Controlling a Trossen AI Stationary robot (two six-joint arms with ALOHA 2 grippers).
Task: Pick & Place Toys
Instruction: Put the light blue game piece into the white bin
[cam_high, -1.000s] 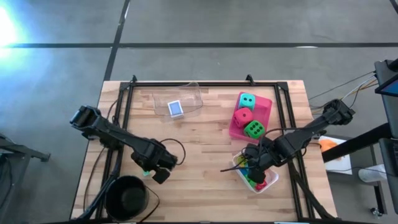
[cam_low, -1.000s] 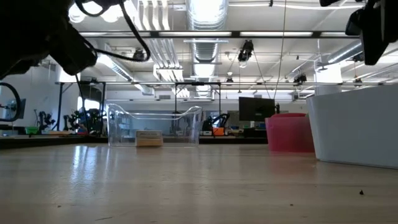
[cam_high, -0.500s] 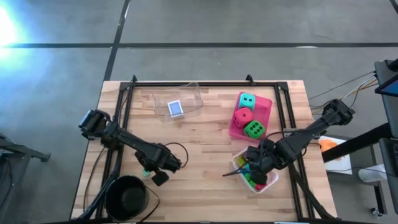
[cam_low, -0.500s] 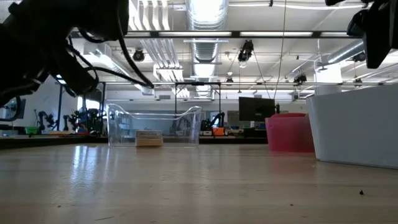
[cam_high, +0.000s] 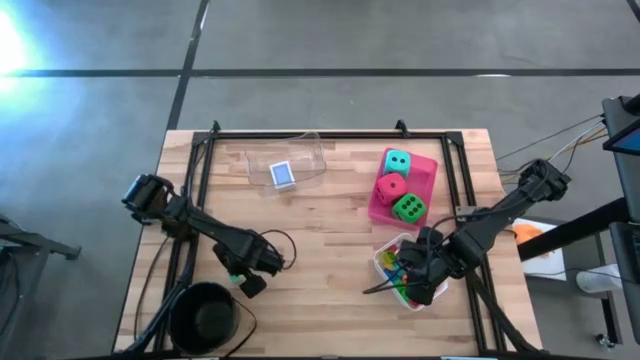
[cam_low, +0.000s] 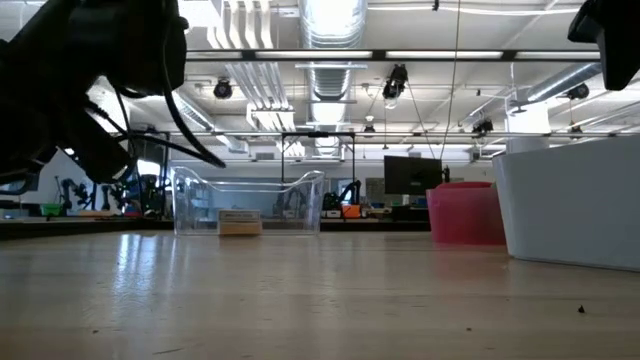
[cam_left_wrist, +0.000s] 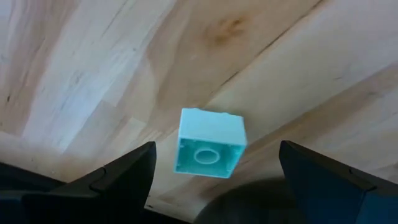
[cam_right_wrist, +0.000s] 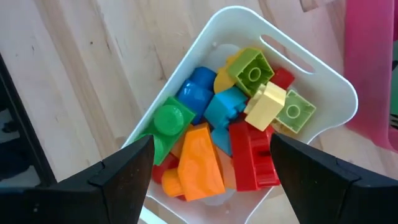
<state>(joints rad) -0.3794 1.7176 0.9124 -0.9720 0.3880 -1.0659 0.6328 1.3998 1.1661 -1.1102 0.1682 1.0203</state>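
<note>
Left gripper (cam_high: 243, 281): hovering over the table's (cam_high: 330, 250) near left part, just beside the black bowl (cam_high: 203, 318); its fingers (cam_left_wrist: 121, 174) are standing released, gripping nothing.
Teal brick (cam_left_wrist: 209, 144): lying alone on the wood, directly ahead of the left gripper and centred between its two fingers, touching neither; its hollow underside is facing the wrist camera, so it is judged to be tipped on a side, not stud-up.
Brick axis: nearly square in outline, so no clear long axis is showing; its flat faces are sitting slightly skewed to the fingers' line.
Nearer arm: the left one by far; the right arm is working well apart, across the table.
Clear tray (cam_high: 292, 165): holding the blue box (cam_high: 283, 175) at the far side.
Pink tray (cam_high: 428, 170): holding three dice (cam_high: 392, 187), right of centre.
White tray (cam_right_wrist: 323, 81): heaped with mixed bricks (cam_right_wrist: 214, 143), near the right edge.
Right gripper (cam_high: 415, 282): hanging over the white tray, fingers (cam_right_wrist: 121, 171) spread and empty.
</note>
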